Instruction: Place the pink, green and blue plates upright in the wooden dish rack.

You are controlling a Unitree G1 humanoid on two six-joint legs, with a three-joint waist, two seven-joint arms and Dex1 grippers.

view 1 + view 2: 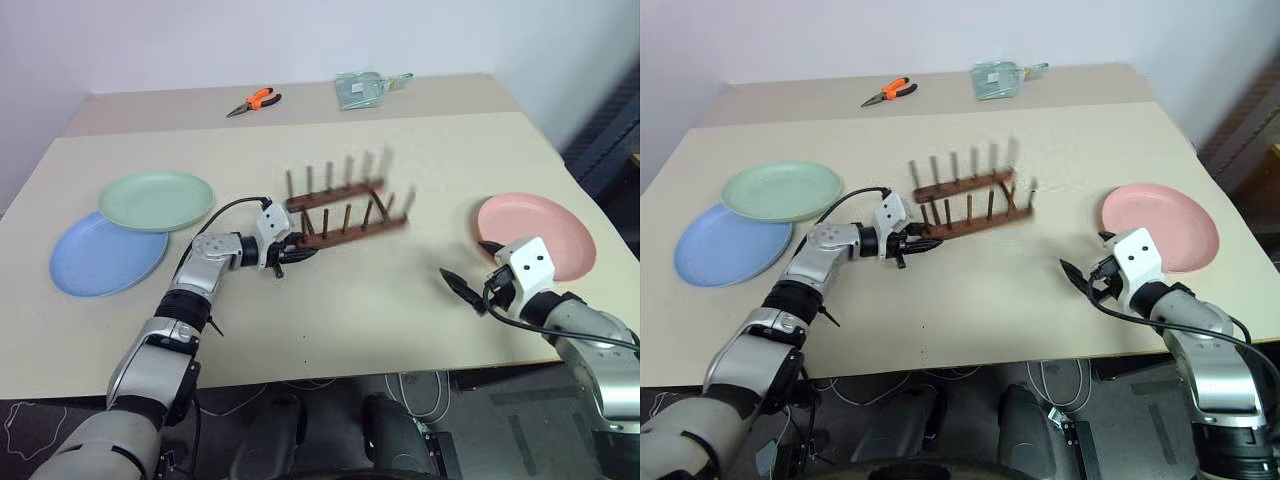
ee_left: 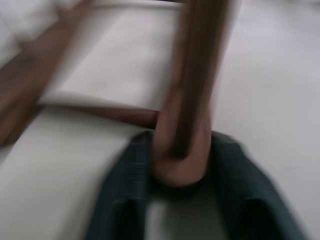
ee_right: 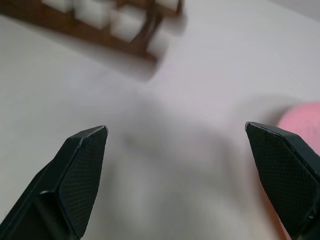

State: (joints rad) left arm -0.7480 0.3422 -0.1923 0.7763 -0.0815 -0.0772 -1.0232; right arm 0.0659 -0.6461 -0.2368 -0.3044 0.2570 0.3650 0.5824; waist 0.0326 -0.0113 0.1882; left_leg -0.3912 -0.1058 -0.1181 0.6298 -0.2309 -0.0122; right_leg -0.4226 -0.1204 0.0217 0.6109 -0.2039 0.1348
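Note:
The wooden dish rack (image 1: pixel 345 210) stands mid-table, dark brown with thin upright pegs, and looks smeared by motion. My left gripper (image 1: pixel 290 252) is at its near-left end, and the left wrist view shows its fingers (image 2: pixel 125 190) shut on either side of a wooden piece (image 2: pixel 195 75) of the rack. The green plate (image 1: pixel 155 200) lies flat at the left, overlapping the far edge of the blue plate (image 1: pixel 100 260). The pink plate (image 1: pixel 545 230) lies flat at the right. My right gripper (image 1: pixel 464 260) hovers open and holds nothing, just left of the pink plate (image 3: pixel 305 117).
Orange-handled pliers (image 1: pixel 255 100) and a clear plastic packet (image 1: pixel 362 90) lie on the far table section. A black cable (image 1: pixel 215 215) loops over my left forearm. Both arms reach in across the table's near edge (image 1: pixel 330 375).

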